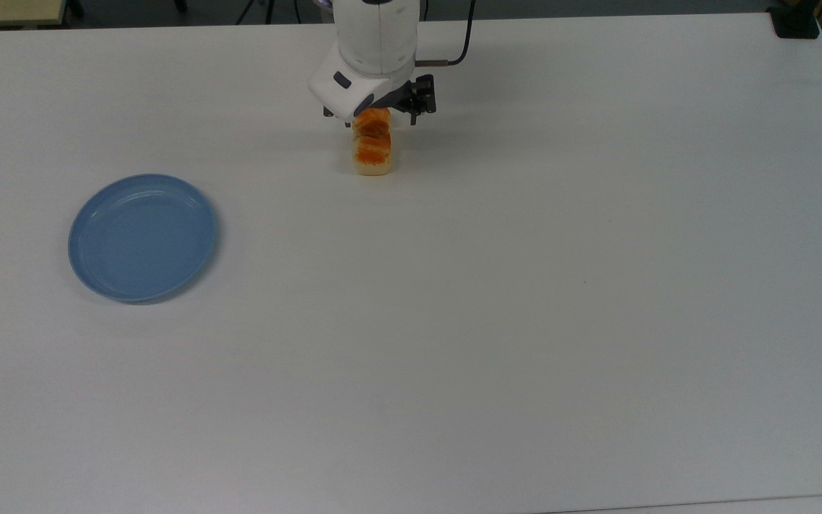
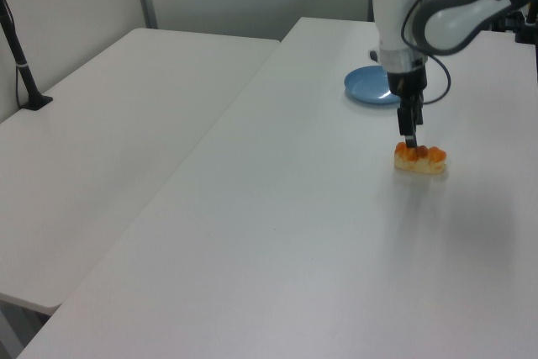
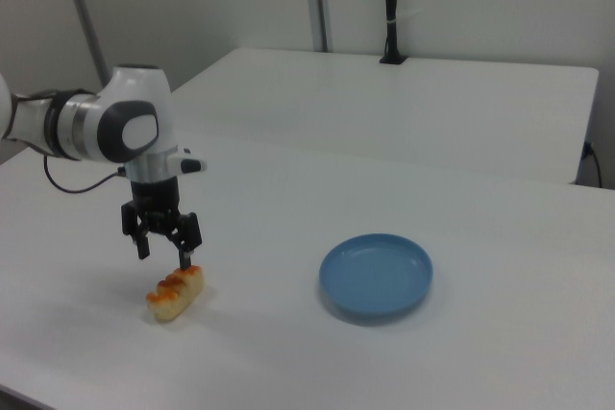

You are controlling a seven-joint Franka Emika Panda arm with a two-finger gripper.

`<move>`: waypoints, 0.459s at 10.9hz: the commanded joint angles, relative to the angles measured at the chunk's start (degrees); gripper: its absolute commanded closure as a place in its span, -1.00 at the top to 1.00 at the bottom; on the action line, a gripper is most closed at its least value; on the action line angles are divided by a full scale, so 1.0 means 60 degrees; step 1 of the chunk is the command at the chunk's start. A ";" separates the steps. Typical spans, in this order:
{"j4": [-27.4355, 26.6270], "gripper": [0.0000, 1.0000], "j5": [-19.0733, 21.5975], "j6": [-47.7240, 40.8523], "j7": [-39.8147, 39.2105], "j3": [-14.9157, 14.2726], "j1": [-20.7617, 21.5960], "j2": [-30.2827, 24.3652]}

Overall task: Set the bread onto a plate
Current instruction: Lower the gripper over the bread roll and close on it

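Right view: the bread (image 3: 176, 292) is seen on the table (image 3: 500, 352), well apart from the empty plate (image 3: 376, 275), with the spread-fingered gripper (image 3: 164, 256) poised above one end; grasp and transfer remain undone.

Top view overhead; left, right views oblique, opposite sides.

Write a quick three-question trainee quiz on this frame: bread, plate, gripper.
1. True or false: the bread already lies on the plate.
2. In the right view, how do the gripper fingers stand?
A. Spread apart
B. Closed together
3. Fill in: in the top view, the plate lies to the bread's ____.

Key
1. False; it lies on the table, apart from the plate.
2. A
3. left
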 commanded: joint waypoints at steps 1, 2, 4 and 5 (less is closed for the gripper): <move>-0.0773 1.00 -0.0265 0.0658 0.0133 -0.0075 0.0205 0.0035; -0.0787 1.00 -0.0381 0.0658 0.0133 -0.0090 0.0205 0.0182; -0.0773 0.87 -0.0528 0.0658 0.0148 -0.0090 0.0205 0.0431; -0.0773 0.66 -0.0558 0.0760 0.0177 -0.0090 0.0205 0.0534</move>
